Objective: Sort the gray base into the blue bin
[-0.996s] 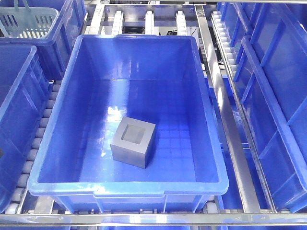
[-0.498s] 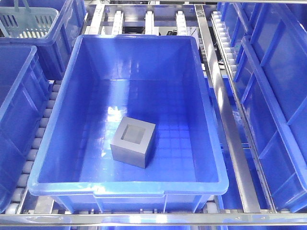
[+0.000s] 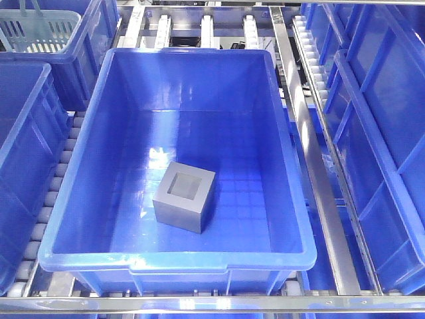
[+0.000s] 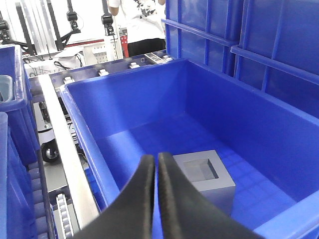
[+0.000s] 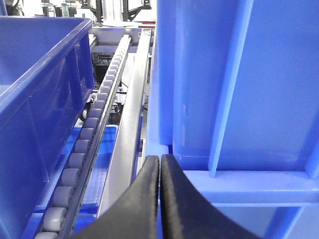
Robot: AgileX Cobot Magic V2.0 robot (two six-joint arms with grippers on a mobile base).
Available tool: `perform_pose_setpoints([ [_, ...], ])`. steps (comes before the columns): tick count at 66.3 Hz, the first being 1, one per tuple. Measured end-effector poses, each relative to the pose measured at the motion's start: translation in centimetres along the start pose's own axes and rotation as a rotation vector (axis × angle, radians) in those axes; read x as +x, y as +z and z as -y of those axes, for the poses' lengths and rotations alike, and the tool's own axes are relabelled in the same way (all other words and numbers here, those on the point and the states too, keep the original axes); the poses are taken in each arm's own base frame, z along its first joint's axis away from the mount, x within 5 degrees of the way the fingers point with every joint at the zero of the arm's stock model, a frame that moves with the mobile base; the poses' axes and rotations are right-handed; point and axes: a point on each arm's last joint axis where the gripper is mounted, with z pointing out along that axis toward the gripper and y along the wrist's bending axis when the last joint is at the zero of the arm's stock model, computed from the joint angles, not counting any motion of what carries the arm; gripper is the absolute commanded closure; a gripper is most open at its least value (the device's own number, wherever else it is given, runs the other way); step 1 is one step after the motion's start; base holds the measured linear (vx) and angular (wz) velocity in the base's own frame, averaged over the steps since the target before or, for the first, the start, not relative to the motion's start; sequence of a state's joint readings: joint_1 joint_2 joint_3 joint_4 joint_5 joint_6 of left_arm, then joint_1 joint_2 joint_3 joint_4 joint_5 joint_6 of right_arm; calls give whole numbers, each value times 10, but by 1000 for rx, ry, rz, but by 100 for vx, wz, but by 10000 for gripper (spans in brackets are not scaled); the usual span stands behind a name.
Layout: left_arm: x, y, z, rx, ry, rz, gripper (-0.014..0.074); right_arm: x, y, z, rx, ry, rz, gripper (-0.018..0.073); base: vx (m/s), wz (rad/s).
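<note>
left gripper: fingers pressed together, nothing held, raised above the near-left rim of the blue bin.
right gripper: closed, empty, beside a neighbouring tote and roller rail.
gray base: seated on the bin floor, toward the front edge, recess up.
risk: little is judged left; a low sweeping arm could clip the rim and jolt the bin.
</note>
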State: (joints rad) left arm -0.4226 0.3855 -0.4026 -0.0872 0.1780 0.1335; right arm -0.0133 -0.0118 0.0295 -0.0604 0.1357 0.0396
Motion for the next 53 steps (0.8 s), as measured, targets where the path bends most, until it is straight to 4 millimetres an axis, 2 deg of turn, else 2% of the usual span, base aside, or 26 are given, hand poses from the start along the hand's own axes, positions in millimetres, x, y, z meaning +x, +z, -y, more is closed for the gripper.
perform_pose_setpoints([
  [8, 3, 1, 0, 0, 0, -7, 603, 0, 0, 0, 0, 0, 0, 568, 0, 0],
  [21, 25, -8, -1, -26, 33, -11, 603, 0, 0, 0, 0, 0, 0, 568, 0, 0],
  [27, 40, -15, -3, -74, 40, -1, 603, 0, 0, 0, 0, 0, 0, 568, 0, 0],
  [45, 94, -25, -12, -267, -121, -20, 603, 0, 0, 0, 0, 0, 0, 568, 0, 0],
  [53, 109, -26, -15, -341, -153, 3, 603, 0, 0, 0, 0, 0, 0, 568, 0, 0],
])
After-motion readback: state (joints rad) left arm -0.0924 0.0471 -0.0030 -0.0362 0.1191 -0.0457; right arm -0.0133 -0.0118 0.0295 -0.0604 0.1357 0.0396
